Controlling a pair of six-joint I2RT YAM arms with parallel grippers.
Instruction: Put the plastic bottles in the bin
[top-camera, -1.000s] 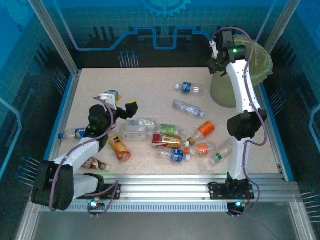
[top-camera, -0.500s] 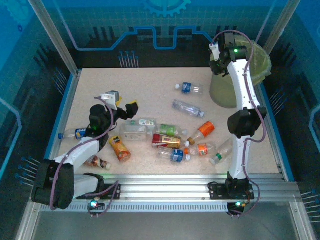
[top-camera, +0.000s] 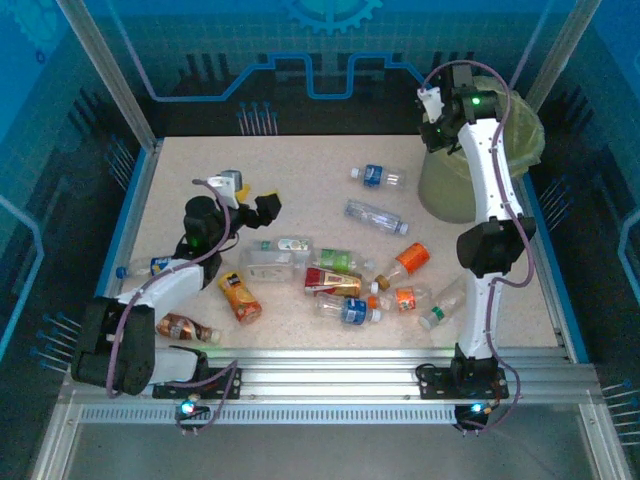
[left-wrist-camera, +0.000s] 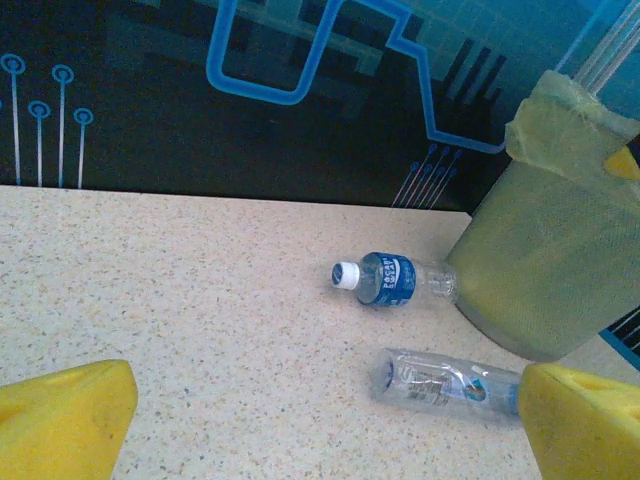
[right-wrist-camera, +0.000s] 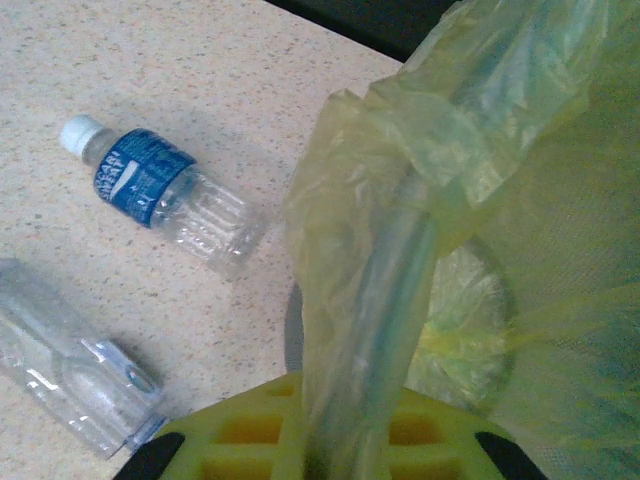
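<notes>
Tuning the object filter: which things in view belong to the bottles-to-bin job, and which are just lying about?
Belongs to the job:
blue-label bottle; clear bottle; orange bottle; bottle pile; bin.

Not the job, all fixtures:
table; metal front rail; blue backdrop.

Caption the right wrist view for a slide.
Right hand shut on bin liner; blue-label bottle and clear bottle lie nearby.
</notes>
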